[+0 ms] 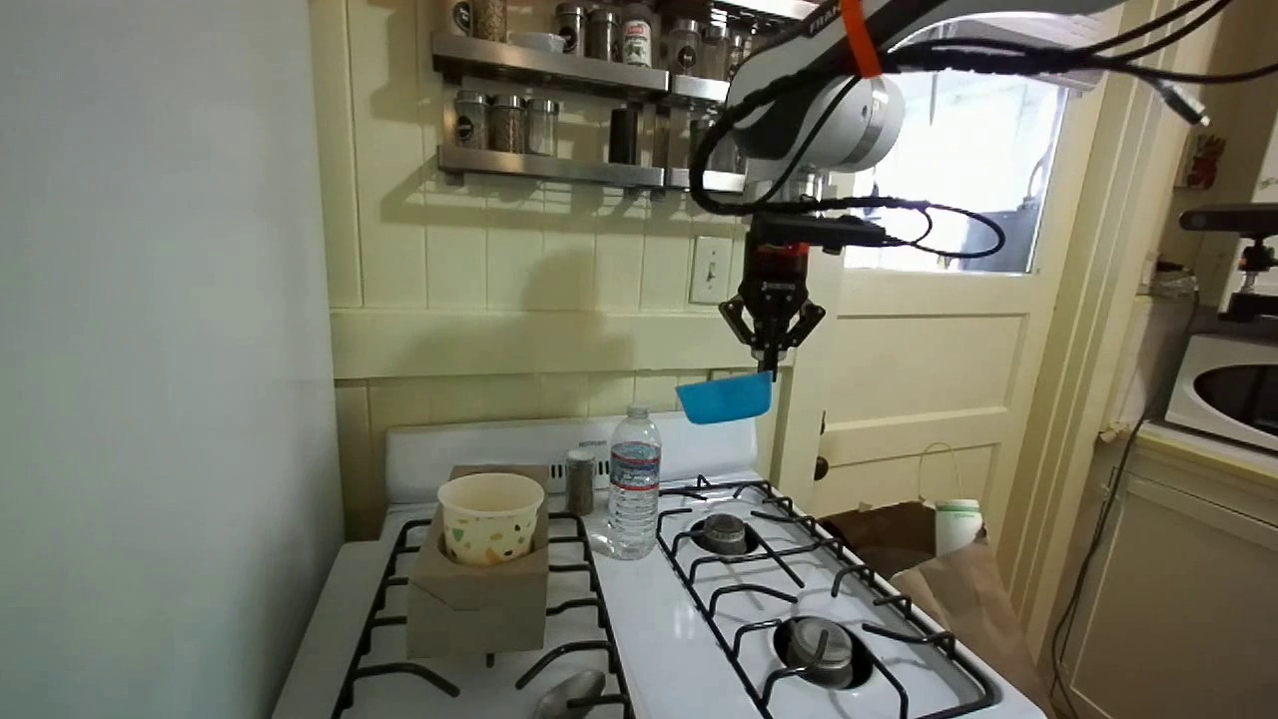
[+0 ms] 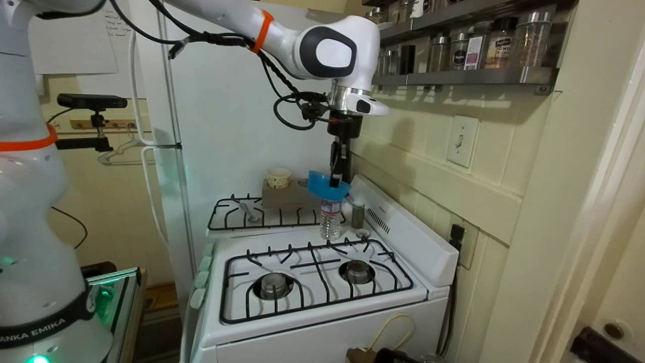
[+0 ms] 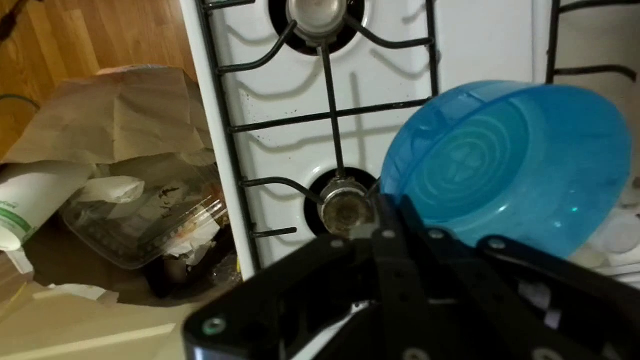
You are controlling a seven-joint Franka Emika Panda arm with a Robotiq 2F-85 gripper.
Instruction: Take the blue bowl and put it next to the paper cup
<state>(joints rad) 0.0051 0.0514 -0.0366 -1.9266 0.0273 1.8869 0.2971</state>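
My gripper point(image 1: 767, 369) is shut on the rim of the blue bowl point(image 1: 727, 402) and holds it tilted in the air above the stove. In the wrist view the fingertips point(image 3: 398, 202) pinch the near left rim of the bowl point(image 3: 505, 165), whose inside faces the camera. In an exterior view the gripper point(image 2: 335, 181) and the bowl point(image 2: 322, 189) overlap the top of the clear bottle. The cream paper cup point(image 1: 491, 524) stands upright on a cardboard box point(image 1: 477, 611), away from the bowl; it also shows in an exterior view point(image 2: 278, 179). The cup is out of the wrist view.
A clear water bottle point(image 1: 635, 489) and a spice jar point(image 1: 580, 482) stand between the two grates at the stove's back. A spoon point(image 1: 571, 694) lies on the cup-side grate. Spice shelves point(image 1: 559, 165) hang on the wall. A paper bag point(image 3: 125, 115) stands beside the stove.
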